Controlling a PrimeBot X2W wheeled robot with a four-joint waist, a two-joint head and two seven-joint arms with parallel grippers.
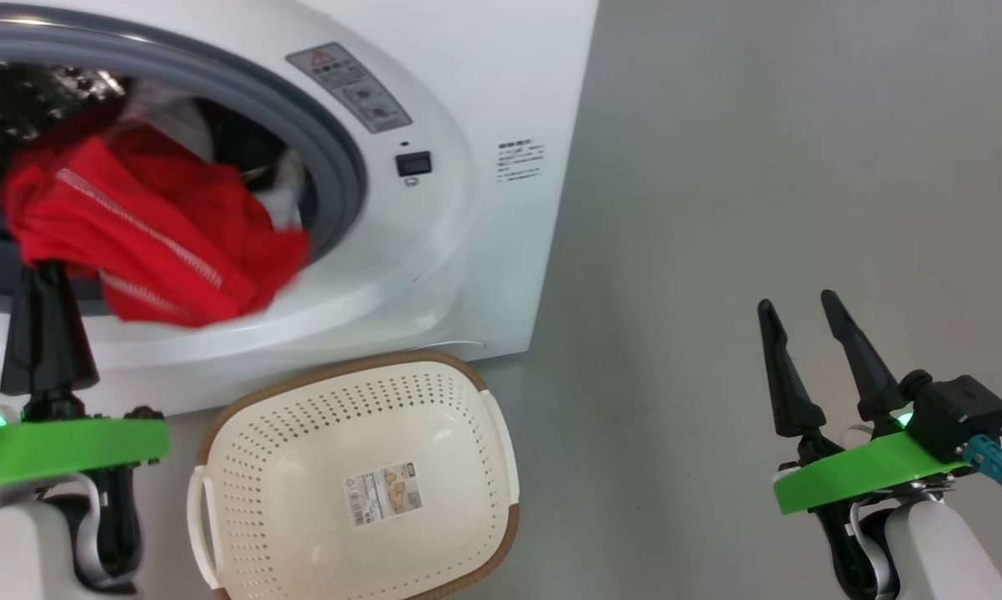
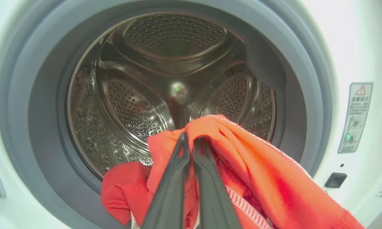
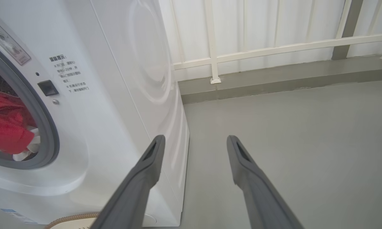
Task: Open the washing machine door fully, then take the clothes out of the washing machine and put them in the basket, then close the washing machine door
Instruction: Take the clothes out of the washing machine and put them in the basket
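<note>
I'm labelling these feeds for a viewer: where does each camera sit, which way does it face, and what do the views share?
Head view: on the head, facing forward and down at the washing machine and the basket; left gripper shut on the clothes, right gripper open.
Left wrist view: on the left wrist, facing into the drum; shows its shut gripper.
Right wrist view: on the right wrist, facing the floor beside the washing machine; shows its open gripper.
Shared: all three show the clothes.
</note>
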